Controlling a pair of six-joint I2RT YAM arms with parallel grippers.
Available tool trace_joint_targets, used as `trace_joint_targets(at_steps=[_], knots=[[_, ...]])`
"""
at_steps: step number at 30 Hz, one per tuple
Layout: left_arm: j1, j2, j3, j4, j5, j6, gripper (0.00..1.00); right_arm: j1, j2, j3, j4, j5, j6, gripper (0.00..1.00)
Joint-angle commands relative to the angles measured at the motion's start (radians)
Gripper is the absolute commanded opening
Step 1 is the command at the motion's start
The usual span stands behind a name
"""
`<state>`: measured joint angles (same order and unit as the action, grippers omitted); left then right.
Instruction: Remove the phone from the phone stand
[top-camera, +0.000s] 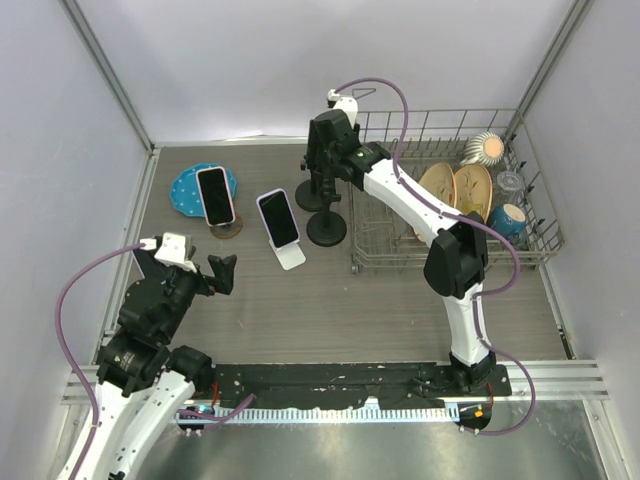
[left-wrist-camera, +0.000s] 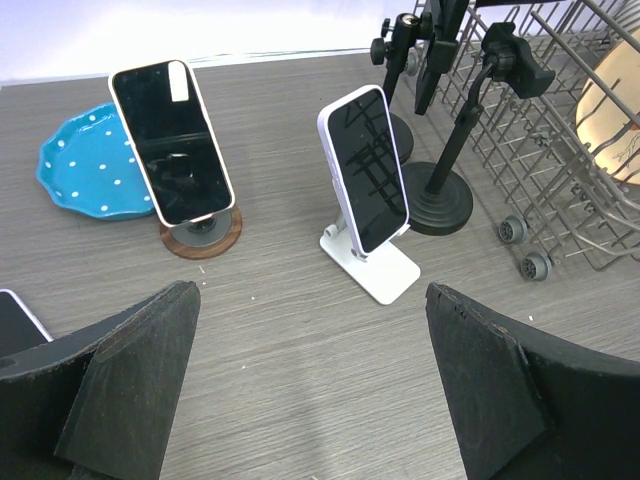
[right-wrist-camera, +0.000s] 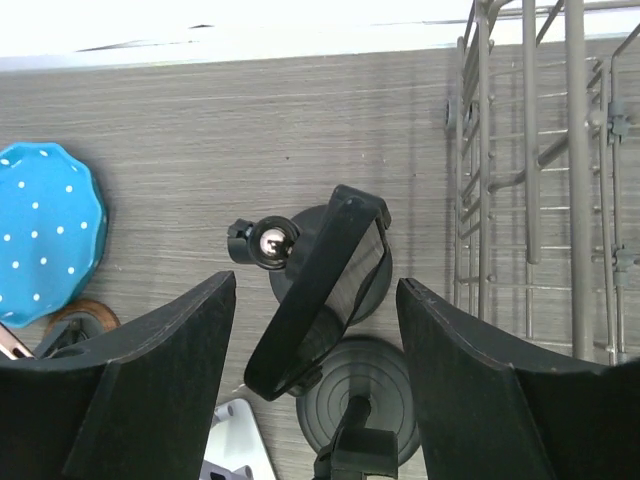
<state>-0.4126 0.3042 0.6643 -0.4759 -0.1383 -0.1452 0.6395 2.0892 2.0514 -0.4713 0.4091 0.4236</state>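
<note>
The right tool (right-wrist-camera: 316, 279) hangs far out over the worktop (top-camera: 330, 310), pointing down at a slant beside the dish rack (top-camera: 430, 262). Its two fingers (right-wrist-camera: 150, 400) stand fairly wide, one on each side of a dark phone (right-wrist-camera: 322, 300), with a clear gap on both sides, so it grips nothing. That phone is tilted and seen edge-on from above. It sits over two black stands, the far stand (top-camera: 312, 197) and the near stand (top-camera: 327, 230), both just beside the rack. I cannot tell which of the two carries it.

The left tool (left-wrist-camera: 310, 295) hovers well up near the front left of the worktop, fully wide and holding nothing. It faces two other phones. A white-edged phone (left-wrist-camera: 368, 170) leans back on a folding white stand (left-wrist-camera: 385, 275), just left of the near black stand. Further left, another white-edged phone (left-wrist-camera: 172, 140) leans on a round wooden stand (left-wrist-camera: 205, 232), which touches or overlaps the edge of a blue dotted plate (left-wrist-camera: 85, 170). Both of these phones have dark screens and are well apart from either tool.

In the rack stand two tan plates (top-camera: 455, 187) and a blue bowl (top-camera: 510, 218).
</note>
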Motion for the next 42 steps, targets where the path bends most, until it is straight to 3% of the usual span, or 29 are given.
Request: trace_joint_targets(at_steps=[1,9,25,42], knots=[[-0.008,-0.010,-0.005,0.026,-0.011,0.006,1.00,0.003,0.005,0.030,0.003,0.019,0.033,0.69],[-0.014,-0.004,-0.006,0.026,-0.012,0.007,1.00,0.003,0.031,0.001,0.092,-0.023,0.029,0.56],[-0.022,-0.004,-0.008,0.025,-0.015,0.009,1.00,0.012,0.005,-0.010,0.258,-0.112,-0.066,0.02],[-0.020,0.004,-0.008,0.023,-0.017,0.010,1.00,0.015,-0.089,0.007,0.551,-0.098,-0.220,0.01]])
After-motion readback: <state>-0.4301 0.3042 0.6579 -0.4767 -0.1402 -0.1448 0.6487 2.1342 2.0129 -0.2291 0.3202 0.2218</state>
